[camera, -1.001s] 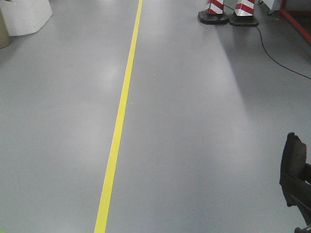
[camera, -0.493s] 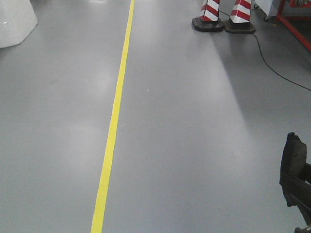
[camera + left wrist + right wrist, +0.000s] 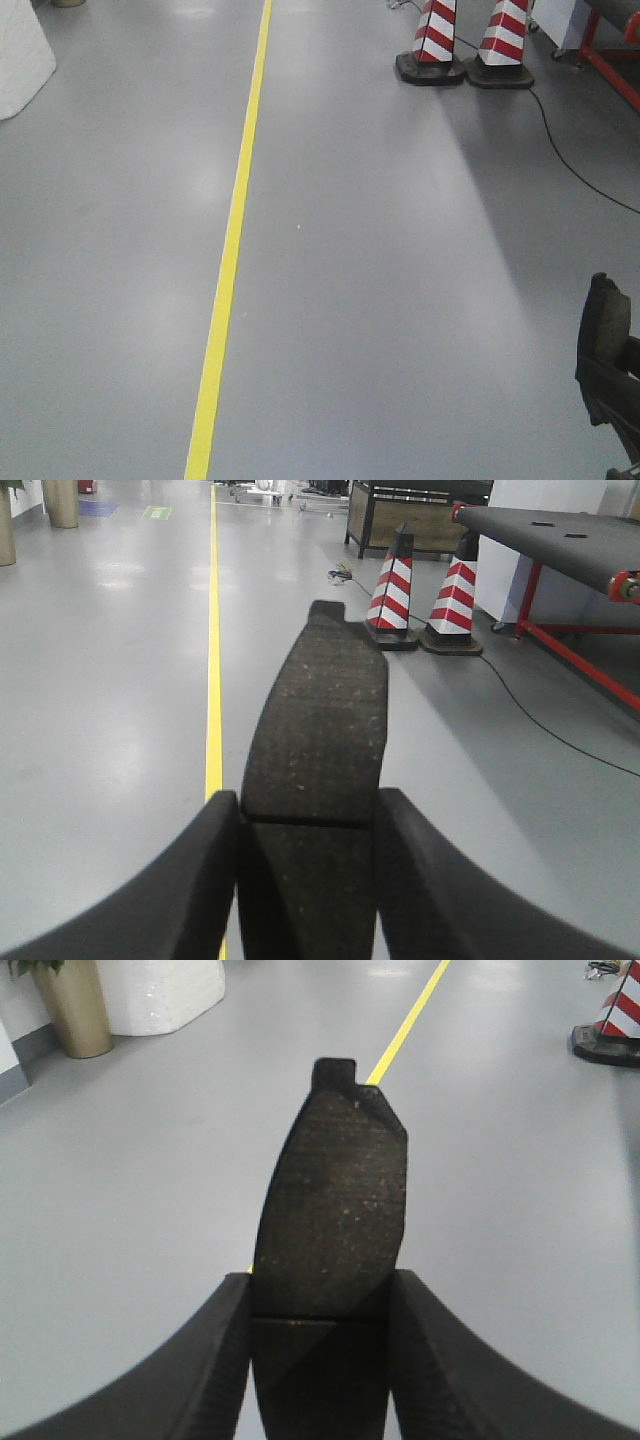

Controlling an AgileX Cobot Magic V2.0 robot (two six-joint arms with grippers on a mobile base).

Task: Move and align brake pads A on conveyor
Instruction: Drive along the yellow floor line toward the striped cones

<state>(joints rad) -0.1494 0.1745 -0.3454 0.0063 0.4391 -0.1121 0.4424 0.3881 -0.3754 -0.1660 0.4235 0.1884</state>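
Brake pad A (image 3: pixel 318 710) is jutting forward, pinched at its groove by the left pincer (image 3: pixel 305 798). A second brake pad (image 3: pixel 335 1190) is sitting the same way in the right pincer (image 3: pixel 322 1278). Open grey floor (image 3: pixel 110 680) is spreading ahead along the yellow line (image 3: pixel 213 660), and the conveyor (image 3: pixel 550 540) is showing far right, beyond two striped cones (image 3: pixel 392 590).
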